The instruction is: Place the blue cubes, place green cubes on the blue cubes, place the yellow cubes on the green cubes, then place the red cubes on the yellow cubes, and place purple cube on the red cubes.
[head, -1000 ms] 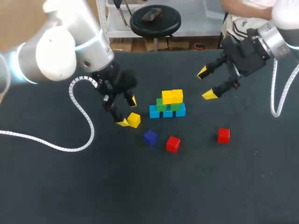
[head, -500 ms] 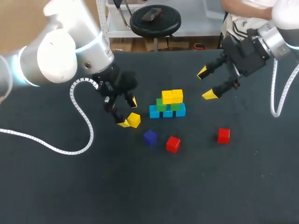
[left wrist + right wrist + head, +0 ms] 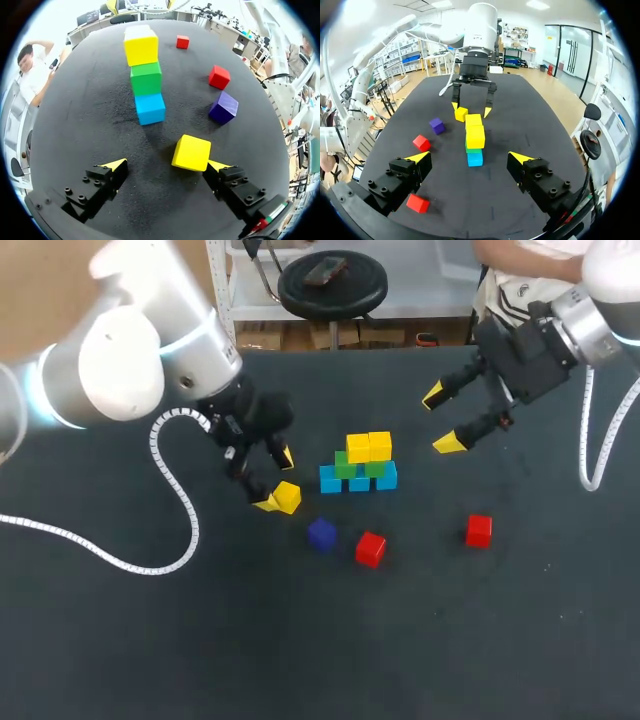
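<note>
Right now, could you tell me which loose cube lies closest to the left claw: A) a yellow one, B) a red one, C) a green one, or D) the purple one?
A: the yellow cube lies right beside one finger of the open left claw.

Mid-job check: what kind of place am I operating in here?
Probably a robotics lab workbench: a dark table, my left claw and right claw open above it, and a cube stack in blue, green and yellow as practice material.
</note>
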`<state>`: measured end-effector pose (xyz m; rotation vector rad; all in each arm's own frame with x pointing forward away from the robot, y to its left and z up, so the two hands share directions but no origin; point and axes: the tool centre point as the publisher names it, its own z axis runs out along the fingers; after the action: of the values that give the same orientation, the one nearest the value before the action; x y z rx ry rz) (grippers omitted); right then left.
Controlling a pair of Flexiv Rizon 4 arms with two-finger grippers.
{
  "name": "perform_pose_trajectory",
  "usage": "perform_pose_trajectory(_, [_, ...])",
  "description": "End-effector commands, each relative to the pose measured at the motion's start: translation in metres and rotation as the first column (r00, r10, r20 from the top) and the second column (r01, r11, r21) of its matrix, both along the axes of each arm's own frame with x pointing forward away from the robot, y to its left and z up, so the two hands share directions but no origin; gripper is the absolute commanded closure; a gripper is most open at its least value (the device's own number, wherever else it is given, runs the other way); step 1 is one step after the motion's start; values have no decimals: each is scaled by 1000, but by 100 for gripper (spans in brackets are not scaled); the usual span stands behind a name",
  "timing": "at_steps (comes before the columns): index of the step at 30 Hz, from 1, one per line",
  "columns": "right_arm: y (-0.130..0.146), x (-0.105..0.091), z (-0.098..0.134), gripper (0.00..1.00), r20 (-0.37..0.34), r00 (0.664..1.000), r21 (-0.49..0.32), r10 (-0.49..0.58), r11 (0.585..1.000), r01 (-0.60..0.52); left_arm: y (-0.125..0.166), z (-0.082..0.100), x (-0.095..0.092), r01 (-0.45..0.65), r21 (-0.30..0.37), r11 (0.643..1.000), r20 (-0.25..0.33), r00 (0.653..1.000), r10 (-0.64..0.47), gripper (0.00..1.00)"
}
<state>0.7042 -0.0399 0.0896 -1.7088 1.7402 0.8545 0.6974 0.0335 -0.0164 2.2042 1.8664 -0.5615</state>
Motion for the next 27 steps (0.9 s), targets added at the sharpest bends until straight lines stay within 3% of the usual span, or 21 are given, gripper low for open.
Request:
perform_pose_trajectory(1, [0, -1, 0, 0, 2, 1000, 1, -1, 1000, 1, 0, 2, -2, -3, -5, 1000, 8, 1000, 3, 62])
perform_pose_trajectory(2, [0, -1, 0, 0, 2, 1000, 1, -1, 1000, 1, -1, 2, -2, -2, -6, 1000, 9, 1000, 2, 63])
perform_pose_trajectory(3, [0, -1, 0, 0, 2, 1000, 1, -1, 1000, 1, -2, 3, -2, -1, -8, 1000, 9, 1000, 1, 54])
perform_pose_trajectory(4, [0, -1, 0, 0, 2, 1000, 1, -1, 1000, 1, -3, 3, -3, 2, -11, 1000, 10, 1000, -1, 35])
perform_pose_trajectory(6, [0, -1, 0, 0, 2, 1000, 1, -1, 1000, 1, -4, 4, -3, 6, -12, 1000, 11, 1000, -5, 20])
perform_pose_trajectory(9, [0, -1, 0, 0, 2, 1000, 1, -1, 1000, 1, -4, 4, -4, 10, -13, 1000, 12, 1000, -9, 6])
perform_pose_trajectory(12, [0, -1, 0, 0, 2, 1000, 1, -1, 1000, 1, -5, 7, -4, 22, -13, 1000, 15, 1000, -22, 0])
perform_pose_trajectory(19, [0, -1, 0, 0, 2, 1000, 1, -1, 1000, 1, -7, 11, -8, 43, -8, 999, 24, 999, -42, 1])
perform_pose_trajectory(23, [0, -1, 0, 0, 2, 1000, 1, -1, 1000, 1, -7, 11, -8, 44, -9, 999, 25, 999, -44, 23])
perform_pose_trajectory(27, [0, -1, 0, 0, 2, 1000, 1, -1, 1000, 1, -8, 10, -9, 45, -13, 999, 21, 999, -45, 22])
